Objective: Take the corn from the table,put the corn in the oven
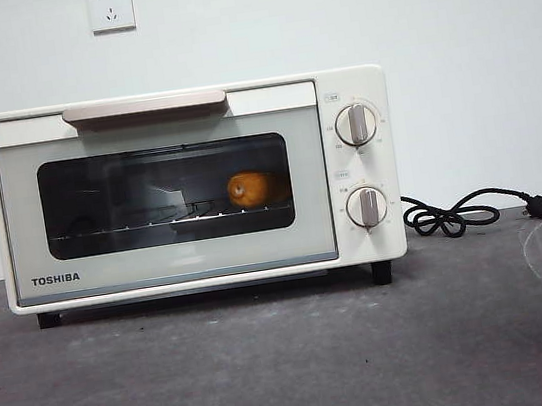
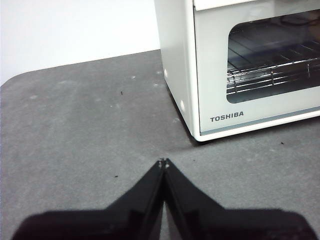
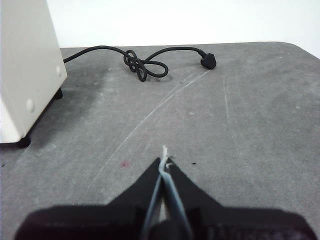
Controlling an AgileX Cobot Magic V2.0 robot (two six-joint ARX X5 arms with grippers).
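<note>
The corn lies on the wire rack inside the cream-white oven, seen through the dark glass of its closed door, toward the right of the window. The oven stands on the dark grey table. My left gripper hovers shut and empty over the table near the oven's front left corner. Over bare table to the right of the oven's side, my right gripper is shut with nothing in it. Neither gripper shows in the front view.
The oven's black cord coils on the table to its right, ending in a plug; the same cord shows in the right wrist view. A white wall with two sockets stands behind.
</note>
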